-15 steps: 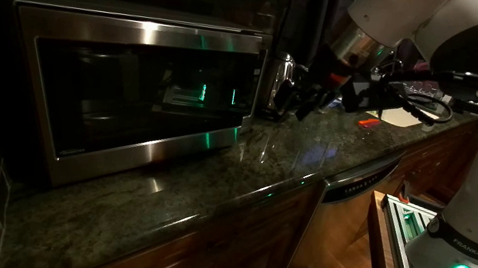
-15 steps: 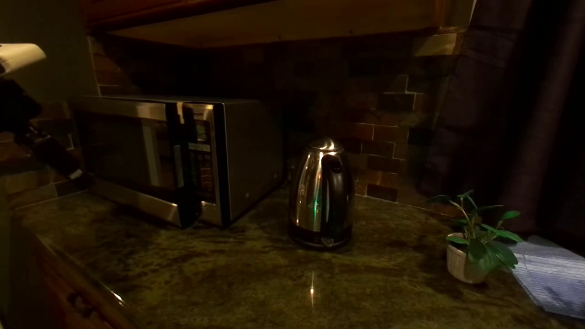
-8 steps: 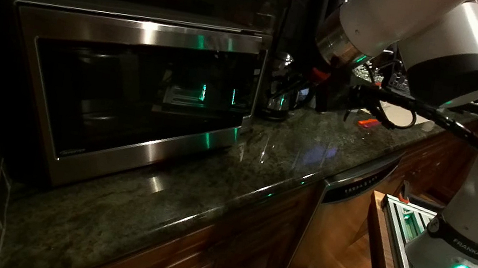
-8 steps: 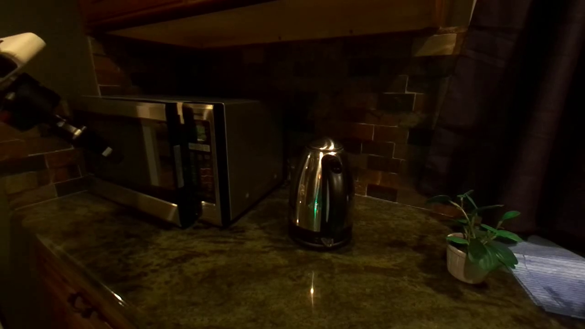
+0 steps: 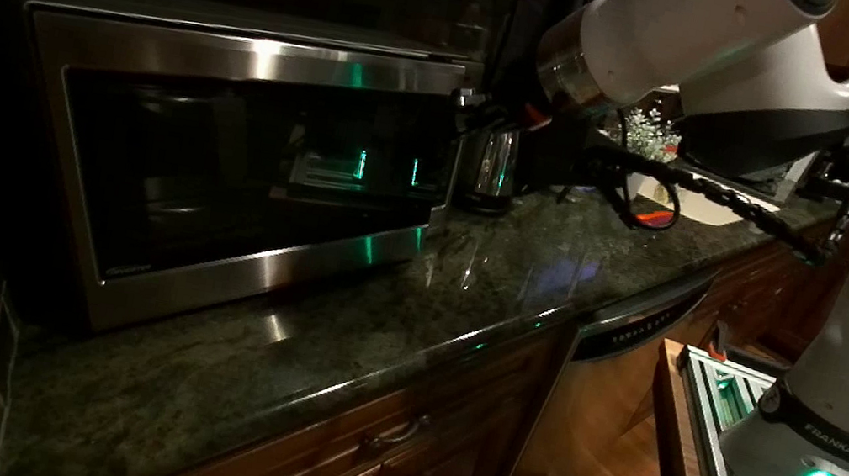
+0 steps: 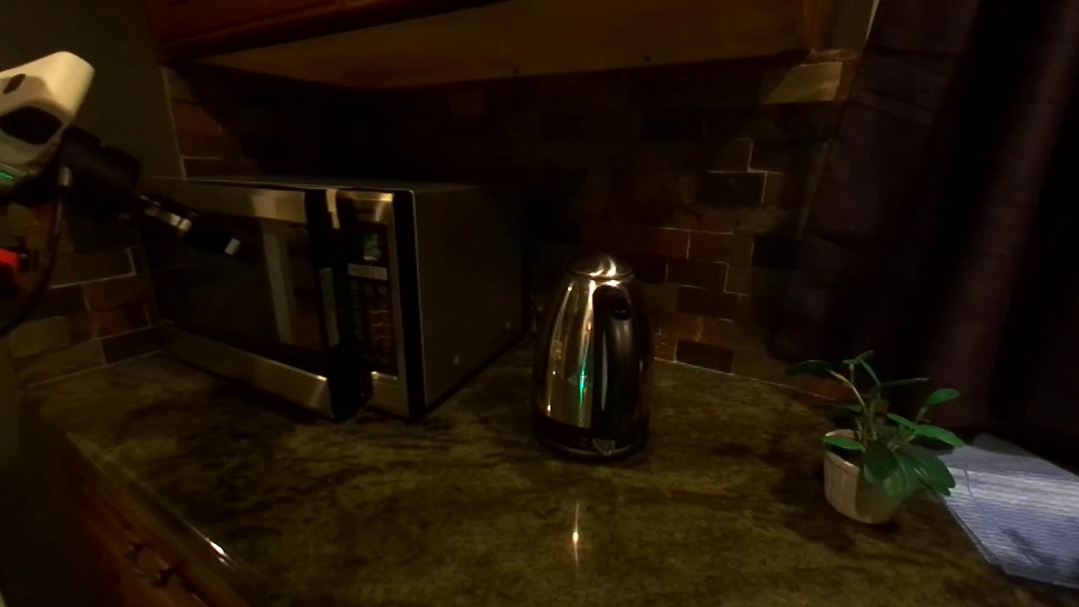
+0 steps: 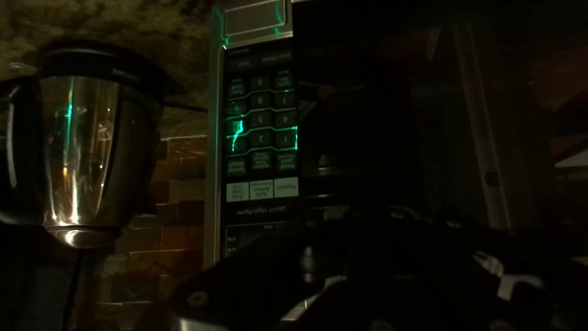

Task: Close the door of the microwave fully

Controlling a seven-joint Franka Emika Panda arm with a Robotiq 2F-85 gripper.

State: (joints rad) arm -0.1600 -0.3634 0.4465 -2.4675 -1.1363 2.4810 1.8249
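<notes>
The boxy steel microwave (image 5: 254, 24) stands on the counter in both exterior views. Its dark glass door (image 6: 228, 278) has its free edge a little forward of the control panel (image 6: 371, 295), with a dark gap between them. My gripper (image 5: 468, 113) is up in front of the door's upper free-edge side, its fingers together and holding nothing. In the wrist view the dark gripper (image 7: 356, 216) covers part of the microwave front, beside the keypad (image 7: 262, 124). Whether the fingertips touch the door cannot be told in this dim light.
A steel kettle (image 6: 582, 354) stands beside the microwave and shows in all views. Farther along the counter (image 6: 472, 523) is a potted plant (image 6: 864, 480). A wooden cabinet (image 6: 506, 42) hangs above, and a brick wall (image 6: 700, 244) lies behind.
The gripper has come up and across the front of the microwave, nearer the door's free edge, and its fingers have shut. The door and kettle have not visibly moved.
</notes>
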